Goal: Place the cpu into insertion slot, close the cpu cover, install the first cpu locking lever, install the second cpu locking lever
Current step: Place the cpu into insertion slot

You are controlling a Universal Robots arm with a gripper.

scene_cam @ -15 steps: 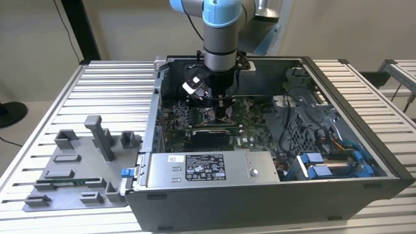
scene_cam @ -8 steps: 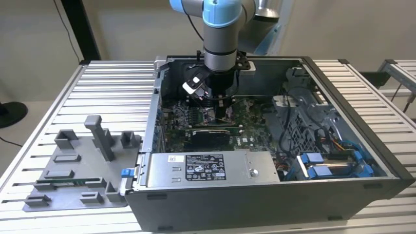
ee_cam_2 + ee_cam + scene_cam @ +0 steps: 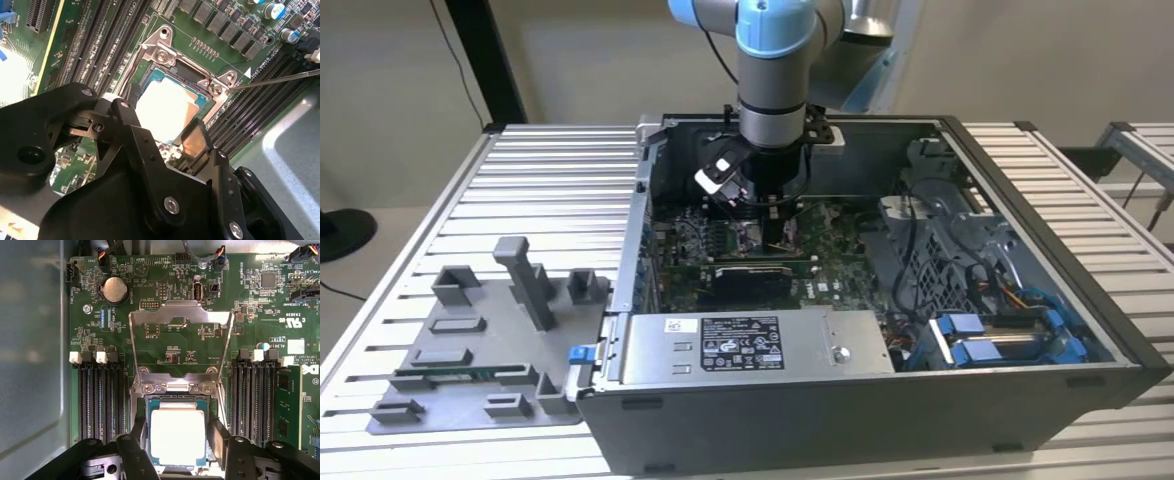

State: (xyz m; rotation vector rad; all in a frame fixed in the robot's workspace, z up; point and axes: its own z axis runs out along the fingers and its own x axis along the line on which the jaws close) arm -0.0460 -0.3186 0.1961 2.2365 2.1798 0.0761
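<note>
Inside, the open computer case holds one green circuit board, whose single insertion slot holds the one cpu, lying flat. One cpu cover stands raised off the chip. The gripper has its fingers spread, flanking the cpu's edges; I cannot tell whether they touch it.

White silkscreen lettering dots the green circuit board; a black-and-white printed label sits on the grey metal plate.
</note>
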